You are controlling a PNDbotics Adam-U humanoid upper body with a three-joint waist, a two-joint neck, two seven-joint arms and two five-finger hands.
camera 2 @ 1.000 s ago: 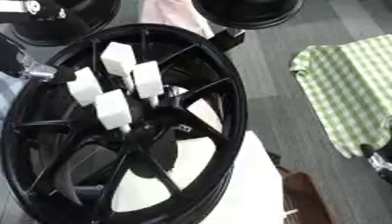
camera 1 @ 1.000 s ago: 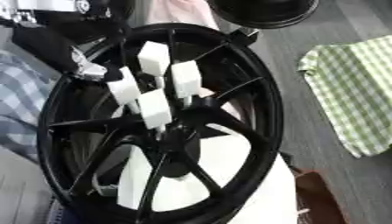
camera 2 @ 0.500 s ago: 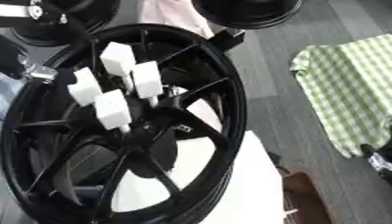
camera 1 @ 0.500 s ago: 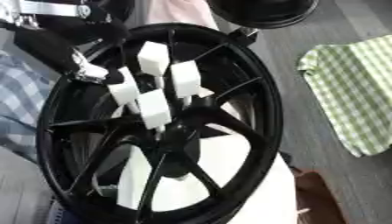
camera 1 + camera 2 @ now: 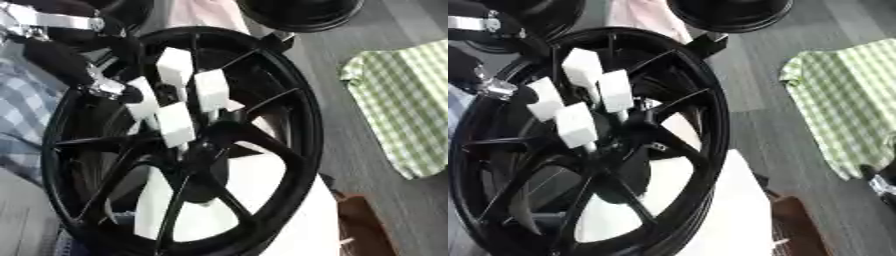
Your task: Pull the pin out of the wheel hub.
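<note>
A black spoked wheel [image 5: 289, 100] stands tilted on a white surface. Several white block-shaped pins stick out around its hub [image 5: 206, 150]: one at the top [image 5: 173, 67], one to the right [image 5: 211, 90], one on the left [image 5: 142, 102] and a lower one [image 5: 175, 124]. My left hand [image 5: 66, 57], black with silver joints, reaches in from the upper left across the rim. It is open, and one fingertip [image 5: 131, 94] lies against the left side of the left pin. A small part of my right hand [image 5: 883, 177] shows at the right edge, away from the wheel.
A green checked cloth [image 5: 402, 105] lies on the grey floor to the right. A second black wheel [image 5: 297, 12] and a pink cloth [image 5: 197, 12] sit at the top. A blue checked cloth [image 5: 22, 110] is at the left, and a brown object [image 5: 363, 225] at the lower right.
My left hand has moved slightly down over the rim, close by the left pin. The pins and the wheel have not moved.
</note>
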